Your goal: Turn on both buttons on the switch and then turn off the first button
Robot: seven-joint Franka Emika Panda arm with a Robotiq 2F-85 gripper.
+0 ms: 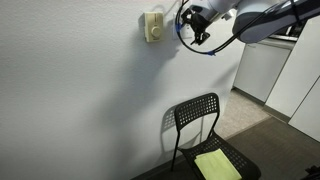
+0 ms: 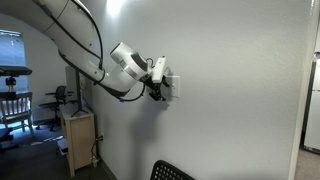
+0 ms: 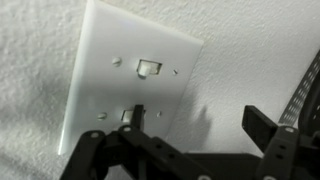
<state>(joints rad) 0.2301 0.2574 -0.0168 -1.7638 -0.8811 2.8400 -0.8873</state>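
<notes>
In the wrist view the switch (image 3: pixel 125 85) is a white wall plate on a textured white wall. It has two small toggle buttons: the upper one (image 3: pixel 149 69) is in plain sight, and one fingertip partly covers the lower one (image 3: pixel 127 117). My gripper (image 3: pixel 200 118) is open, with one finger in front of the lower toggle and the other over bare wall. In both exterior views the gripper (image 1: pixel 195 30) (image 2: pixel 158 85) is up against the wall. The switch plate (image 2: pixel 174 86) shows just past it in an exterior view and is partly hidden in the other.
A cream-beige box with a round dial (image 1: pixel 152 27) hangs on the wall beside the gripper. A black chair (image 1: pixel 205 135) with a yellow-green cloth (image 1: pixel 217 165) stands below. A wooden cabinet (image 2: pixel 80 140) stands by the wall.
</notes>
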